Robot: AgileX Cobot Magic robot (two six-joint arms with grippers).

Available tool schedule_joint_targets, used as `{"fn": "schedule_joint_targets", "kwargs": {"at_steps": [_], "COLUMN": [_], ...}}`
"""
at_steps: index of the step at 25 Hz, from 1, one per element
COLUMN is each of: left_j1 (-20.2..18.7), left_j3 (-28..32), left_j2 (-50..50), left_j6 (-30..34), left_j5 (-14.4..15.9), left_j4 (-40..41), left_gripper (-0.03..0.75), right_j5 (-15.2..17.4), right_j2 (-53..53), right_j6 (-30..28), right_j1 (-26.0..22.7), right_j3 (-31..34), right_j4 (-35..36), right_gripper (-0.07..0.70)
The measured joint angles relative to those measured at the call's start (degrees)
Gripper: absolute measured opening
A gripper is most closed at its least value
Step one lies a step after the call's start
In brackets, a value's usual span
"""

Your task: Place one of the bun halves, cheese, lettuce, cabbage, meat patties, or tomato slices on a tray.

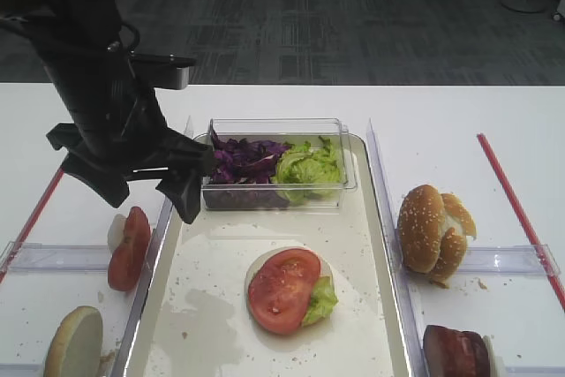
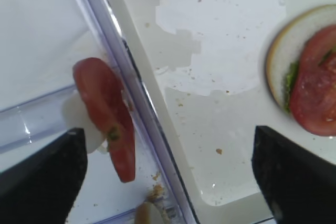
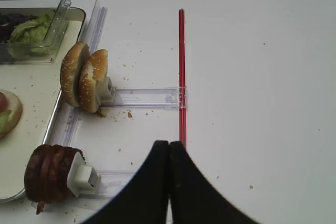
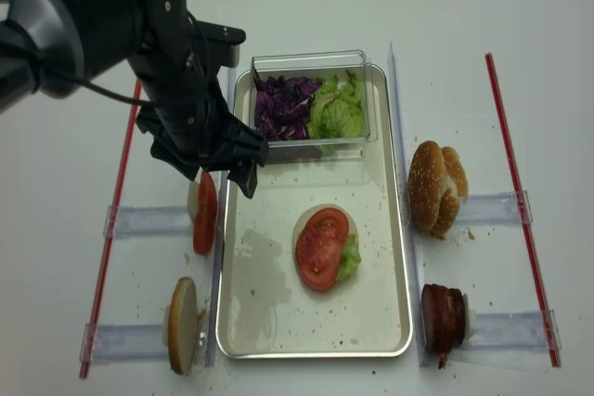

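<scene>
White tabletop (image 4: 56, 257) fills the scene, and the tray (image 4: 255, 312) lies in the middle of it, speckled with crumbs. At the tray's far end sits a clear plastic tub (image 4: 311, 60), purple cabbage (image 4: 283, 108) in its left half, lettuce (image 4: 339, 113) in its right. Near the tray's centre there's a pale bun base with a lettuce leaf and one tomato slice (image 4: 322, 248) lying flat on top.

Left arm is over the tray's left rim, its left gripper (image 4: 218, 169) spread wide and holding nothing; the wrist view looks down between the two fingers at the rim, with the tomato slices (image 4: 205, 213) standing on edge in a clear holder just outside the tray. Below those, a single bun half (image 4: 181, 324) stands upright in its own holder.

Right of the tray, the bun halves (image 4: 436, 187) lean together on edge, and nearer the front corner the meat patties (image 4: 444, 317) are stacked sideways. Right gripper (image 3: 169, 153) hangs over bare tabletop beside a red strip (image 3: 181, 66), fingers pressed together, empty.
</scene>
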Motion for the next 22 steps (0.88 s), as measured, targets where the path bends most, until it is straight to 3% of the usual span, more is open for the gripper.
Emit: {"fn": "schedule_joint_targets", "kwargs": {"at_steps": [3,9,15,22], "left_j1": [2.98,12.77,20.68,24.66], "left_j3": [0.00,0.00,0.00,-0.04], "left_j2": [0.00,-0.50,-1.39,-1.63], "left_j6": [-0.76,-1.09,-1.09,-1.19], "left_j5": [0.22,1.44,2.64,3.35], "left_j4": [0.00,0.82,5.96,8.71], "left_gripper": [0.587,0.587,0.586,0.585], "right_j5": [0.00,0.00,0.00,0.00], "right_j2": [0.00,0.00,0.00,0.00], "right_j6": [0.00,0.00,0.00,0.00], "right_j1": [0.00,0.00,0.00,0.00], "right_j3": [0.00,0.00,0.00,0.00], "right_j4": [0.00,0.00,0.00,0.00], "right_gripper": [0.036,0.036,0.036,0.036]}}
